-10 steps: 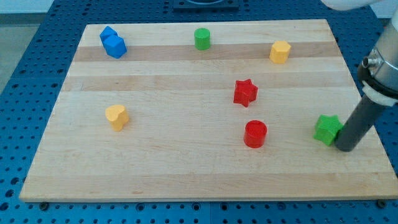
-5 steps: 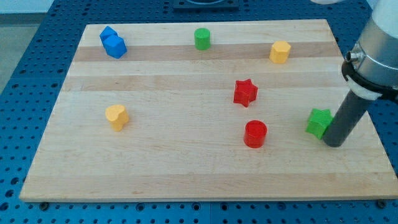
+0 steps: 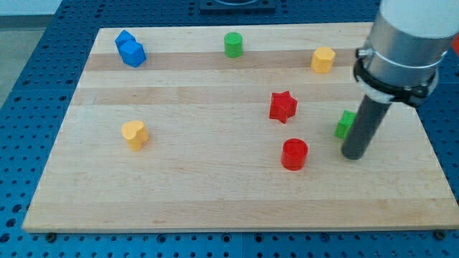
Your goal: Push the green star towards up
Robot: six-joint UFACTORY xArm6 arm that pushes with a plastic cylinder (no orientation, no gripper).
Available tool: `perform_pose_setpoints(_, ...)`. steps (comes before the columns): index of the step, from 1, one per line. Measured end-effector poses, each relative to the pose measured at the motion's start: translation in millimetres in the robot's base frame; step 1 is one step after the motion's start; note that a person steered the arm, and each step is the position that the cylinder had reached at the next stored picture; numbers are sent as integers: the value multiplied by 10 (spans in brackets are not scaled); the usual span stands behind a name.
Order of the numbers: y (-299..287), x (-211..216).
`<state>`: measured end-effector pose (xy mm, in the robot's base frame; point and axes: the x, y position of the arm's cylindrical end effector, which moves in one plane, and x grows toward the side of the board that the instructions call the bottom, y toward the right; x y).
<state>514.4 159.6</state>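
Nudging the green star (image 3: 345,124) with my tip (image 3: 353,155) just below-right; no pincer here; steer straight up.

No readable text, labels, brands, numbers or signs anywhere in frame. Checked the light wooden board (image 3: 215,193), the blue perforated table (image 3: 29,86) around it, the coloured blocks and the grey arm housing (image 3: 405,36) at upper right: all surfaces plain, no markings.
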Motion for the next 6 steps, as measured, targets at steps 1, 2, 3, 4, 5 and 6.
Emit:
perform_pose_setpoints(1,-155,0)
perform_pose_setpoints(2,-126,-12)
perform_pose_setpoints(3,80,-121)
perform_pose_setpoints(4,209,-245)
perform_pose_setpoints(5,209,-369)
perform_pose_setpoints(6,209,-495)
